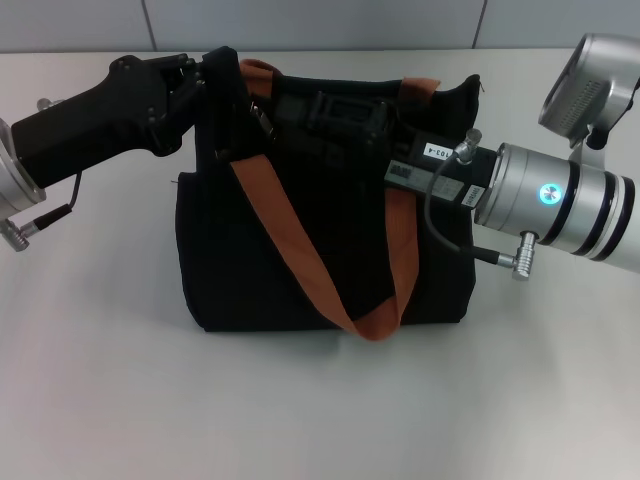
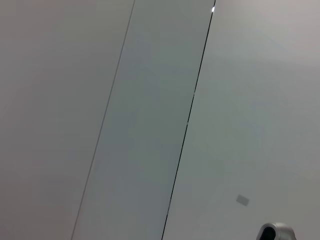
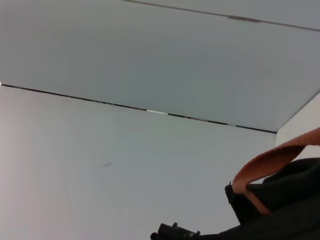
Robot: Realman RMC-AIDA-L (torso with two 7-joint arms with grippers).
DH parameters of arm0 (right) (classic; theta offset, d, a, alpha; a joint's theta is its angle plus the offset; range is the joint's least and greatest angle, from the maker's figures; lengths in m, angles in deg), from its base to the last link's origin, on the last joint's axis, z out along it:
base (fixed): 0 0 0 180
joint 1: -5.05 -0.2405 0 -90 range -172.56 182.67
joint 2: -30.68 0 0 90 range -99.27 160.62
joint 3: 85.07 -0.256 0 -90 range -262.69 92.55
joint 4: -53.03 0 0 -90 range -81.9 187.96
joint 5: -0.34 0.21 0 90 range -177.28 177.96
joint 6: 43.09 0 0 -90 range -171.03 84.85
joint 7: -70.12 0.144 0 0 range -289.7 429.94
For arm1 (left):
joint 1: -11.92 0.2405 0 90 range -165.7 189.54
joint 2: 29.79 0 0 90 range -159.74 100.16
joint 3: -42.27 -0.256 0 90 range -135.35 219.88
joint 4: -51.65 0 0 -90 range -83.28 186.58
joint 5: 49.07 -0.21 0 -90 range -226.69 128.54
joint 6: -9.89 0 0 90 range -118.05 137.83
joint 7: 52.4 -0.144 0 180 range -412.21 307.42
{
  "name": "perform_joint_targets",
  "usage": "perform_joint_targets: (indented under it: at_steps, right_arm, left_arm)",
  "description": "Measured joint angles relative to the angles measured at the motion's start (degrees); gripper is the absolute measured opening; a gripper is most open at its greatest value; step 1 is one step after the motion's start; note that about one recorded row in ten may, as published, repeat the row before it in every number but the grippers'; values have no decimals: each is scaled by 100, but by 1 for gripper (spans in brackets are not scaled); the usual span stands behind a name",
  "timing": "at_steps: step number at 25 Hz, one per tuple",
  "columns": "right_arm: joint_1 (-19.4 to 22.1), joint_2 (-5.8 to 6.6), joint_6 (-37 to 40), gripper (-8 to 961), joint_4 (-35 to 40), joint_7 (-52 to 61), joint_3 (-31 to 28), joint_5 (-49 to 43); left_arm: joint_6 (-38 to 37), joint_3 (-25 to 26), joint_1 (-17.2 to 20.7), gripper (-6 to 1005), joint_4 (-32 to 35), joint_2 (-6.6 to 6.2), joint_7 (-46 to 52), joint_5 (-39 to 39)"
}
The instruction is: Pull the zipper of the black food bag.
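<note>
The black food bag sits upright in the middle of the white desk, its front panel facing the head camera, and both arms are up at its top edge. One orange-brown strap drapes from the upper left corner down across the front and loops back up near the right side; a second strap peeks over the rear rim. The left gripper comes in from the left and sits right against the bag's upper left corner, where the black fabric stands bunched up; its fingers seem closed on that corner, though black on black makes the hold hard to read. The right gripper reaches in from the right, low over the open top, its dark fingers buried among the folds near the middle of the rim, and I cannot tell whether they are spread or closed. A small metal piece, perhaps the zipper pull, glints on the rim just beside the left gripper. The left wrist view shows only wall panels; the right wrist view catches a strap and a black bag edge against the wall.
</note>
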Motion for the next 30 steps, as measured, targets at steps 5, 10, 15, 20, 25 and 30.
perform_joint_targets:
  at_steps: [5,10,15,20,25,30]
  right_arm:
    - [6,0,12,475,3,-4,11,5]
    - [27,0,-80,475,2,5,31,8]
    - [35,0,-141,476,-29,4,45,-2]
    - [-31,0,-179,475,-38,-49,46,-6]
    - [-74,-6,-190,474,-50,-103,45,-5]
    - [-60,-9,-196,436,-50,-151,46,-9]
  left_arm:
    - [6,-6,2,22,0,0,-6,-3]
    - [-11,17,4,22,0,0,-6,-7]
    - [-27,3,3,22,0,0,-4,-8]
    - [-99,-7,-24,22,-31,4,-3,-8]
    - [-133,-7,-46,22,-79,-2,-1,-8]
    - [-143,-2,-49,22,-79,-2,0,-8]
